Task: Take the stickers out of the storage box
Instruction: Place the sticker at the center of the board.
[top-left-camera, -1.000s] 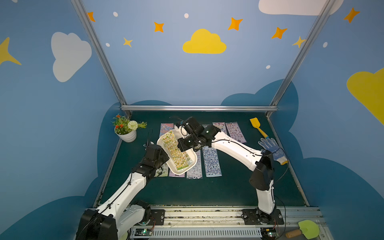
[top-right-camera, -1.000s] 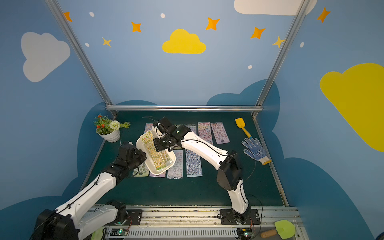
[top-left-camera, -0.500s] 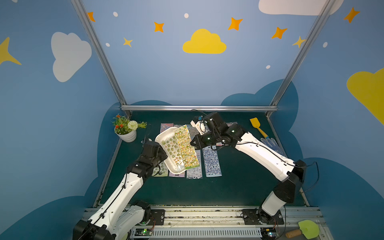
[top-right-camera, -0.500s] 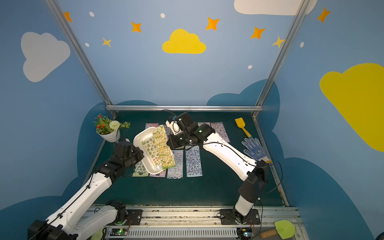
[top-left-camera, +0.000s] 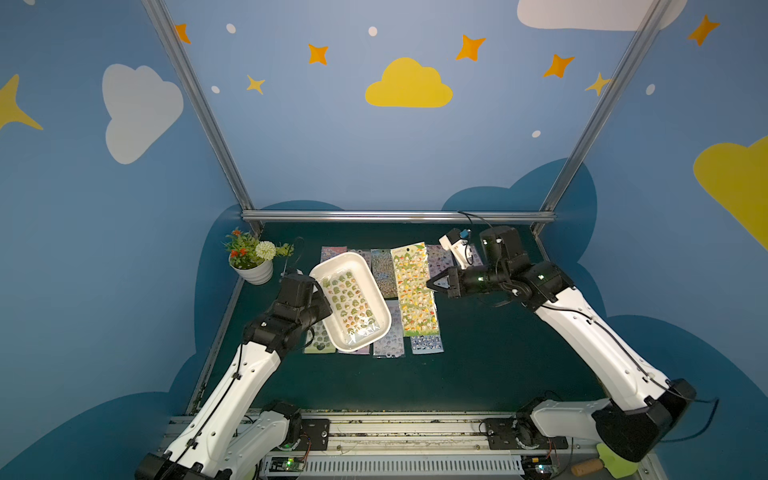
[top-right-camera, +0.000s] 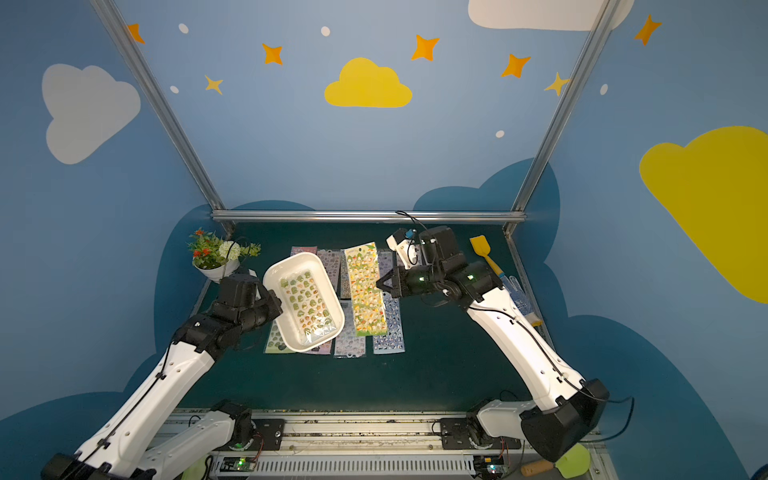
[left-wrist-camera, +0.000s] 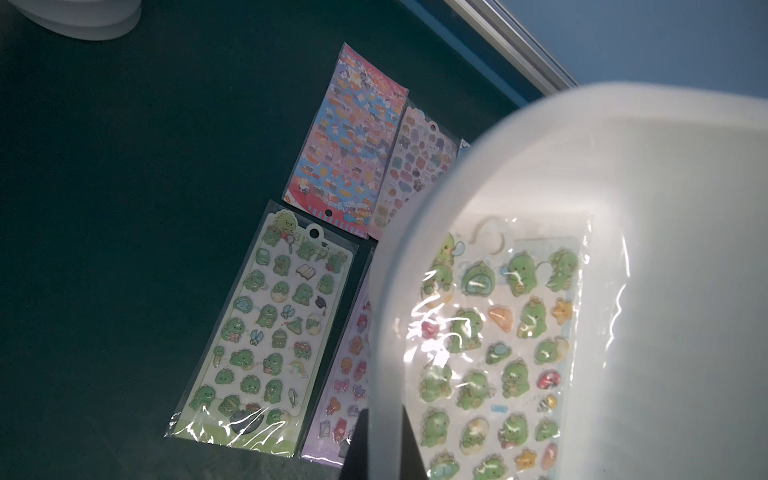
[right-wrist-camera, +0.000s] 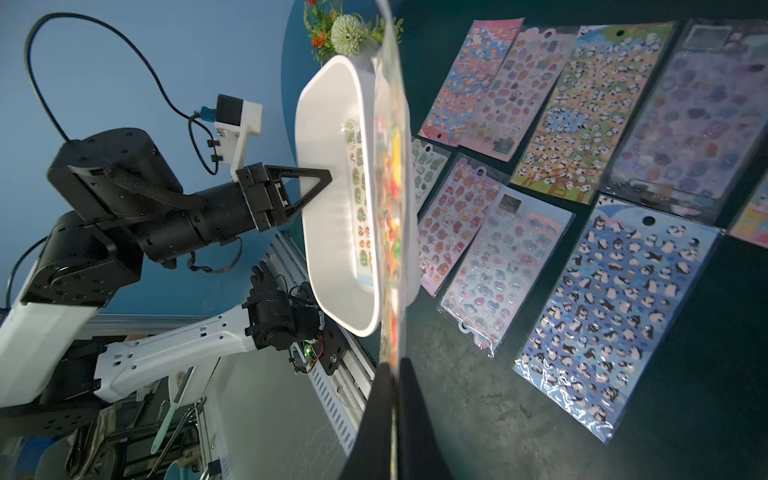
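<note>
Table (top-left-camera: 478, 353): stickers (top-left-camera: 427, 344) lie flat across its middle in a back row and a front row, side by side, with edges touching or overlapping.
Storage box (top-left-camera: 349, 262): held off the table over the left end of both rows, tilted, with its left rim in the left gripper (top-left-camera: 319, 289). One sheet (top-left-camera: 351, 303) lies inside it.
Loose sheet (top-left-camera: 413, 291): just right of the box, raised above the rows, with its right edge pinched in the right gripper (top-left-camera: 430, 286).
Flower pot (top-left-camera: 253, 270): back left corner.
Spatula (top-right-camera: 484, 251) and glove (top-right-camera: 519, 291): right edge of the table, with the spatula behind the glove.
</note>
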